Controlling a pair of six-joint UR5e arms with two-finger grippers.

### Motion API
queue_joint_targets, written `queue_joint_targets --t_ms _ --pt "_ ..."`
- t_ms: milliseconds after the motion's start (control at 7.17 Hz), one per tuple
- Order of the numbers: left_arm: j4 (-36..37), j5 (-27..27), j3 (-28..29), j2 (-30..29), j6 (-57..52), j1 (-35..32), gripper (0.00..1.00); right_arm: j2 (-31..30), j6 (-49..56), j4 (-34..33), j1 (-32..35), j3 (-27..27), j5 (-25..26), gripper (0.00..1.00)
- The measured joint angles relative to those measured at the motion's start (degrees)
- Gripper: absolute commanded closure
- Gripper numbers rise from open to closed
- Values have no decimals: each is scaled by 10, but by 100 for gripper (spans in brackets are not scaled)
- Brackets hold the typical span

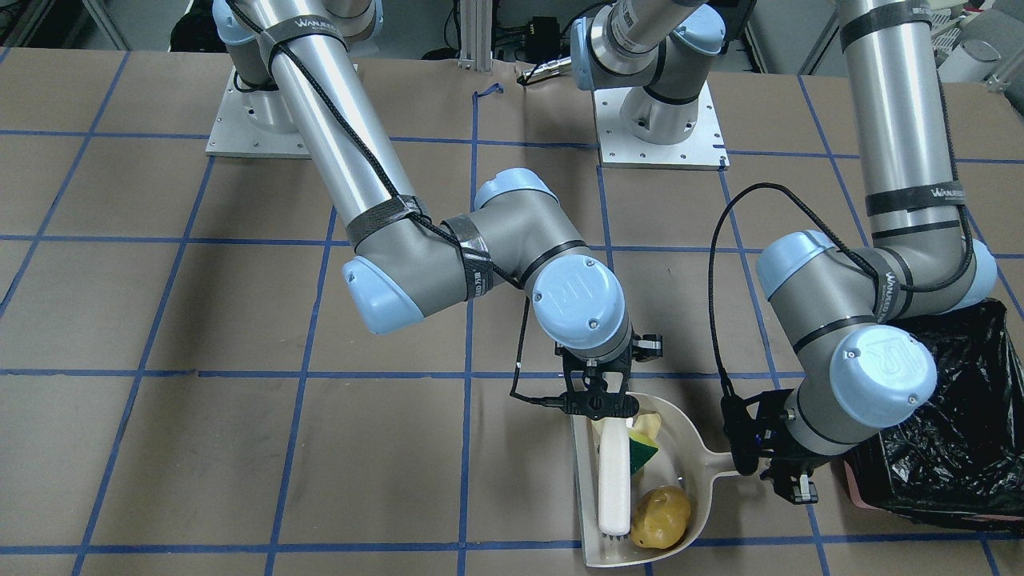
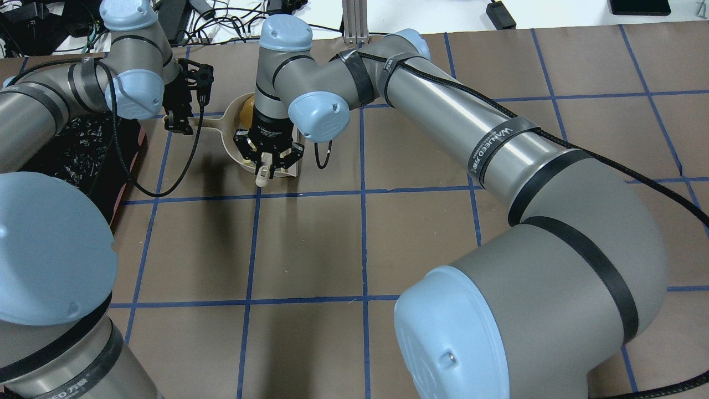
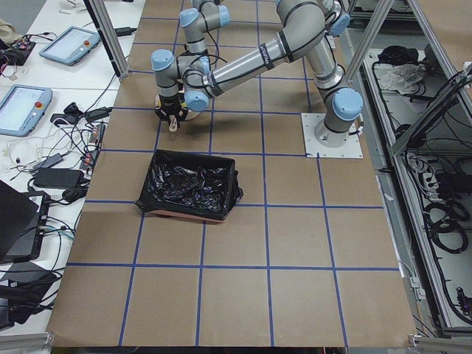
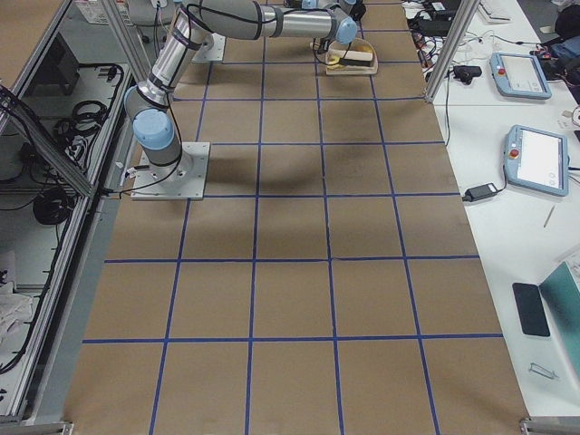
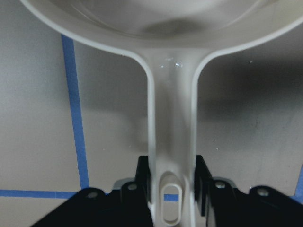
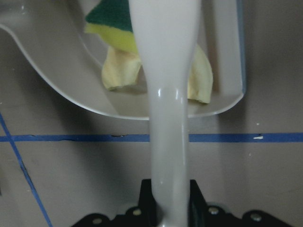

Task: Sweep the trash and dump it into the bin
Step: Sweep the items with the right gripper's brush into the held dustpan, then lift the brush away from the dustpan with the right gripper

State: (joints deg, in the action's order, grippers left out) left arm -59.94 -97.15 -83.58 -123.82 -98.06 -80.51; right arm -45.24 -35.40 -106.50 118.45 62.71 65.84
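the dustpan [image 1: 698, 472] is held above the table [image 1: 240, 320] at the lower centre of the front-facing view, with its open mouth toward the left of the frame and its handle toward the right. all the trash sits inside it. the potato [image 1: 662, 516] is lowest, near the bottom edge of the frame, the sponge [image 1: 642, 452] is above it, and the rind [image 1: 652, 422] is topmost, partly behind the sponge. the brush [image 1: 614, 480] stretches along the pan's mouth, just left of the potato, with its dark bristles at the bottom end. the right gripper [image 1: 600, 404] is clenched on the upper end of the brush handle. the left gripper [image 1: 772, 468] grasps the dustpan's handle, and in its wrist view both fingers [image 5: 144, 182] press against the handle's sides. the bin [image 1: 956, 436] stands at the right edge of the front-facing frame, just beyond the left gripper and apart from the dustpan. its black liner is crinkled and a pink edge shows at its base.
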Motion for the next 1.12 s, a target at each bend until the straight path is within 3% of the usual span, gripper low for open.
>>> queue_joint_targets --t_ms 418,1115 --pt "0 3 -1 1 0 0 100 -24 11 8 -14 0 19 100" --pt "0 6 -1 1 1 0 100 -92 74 136 -94 8 78 100"
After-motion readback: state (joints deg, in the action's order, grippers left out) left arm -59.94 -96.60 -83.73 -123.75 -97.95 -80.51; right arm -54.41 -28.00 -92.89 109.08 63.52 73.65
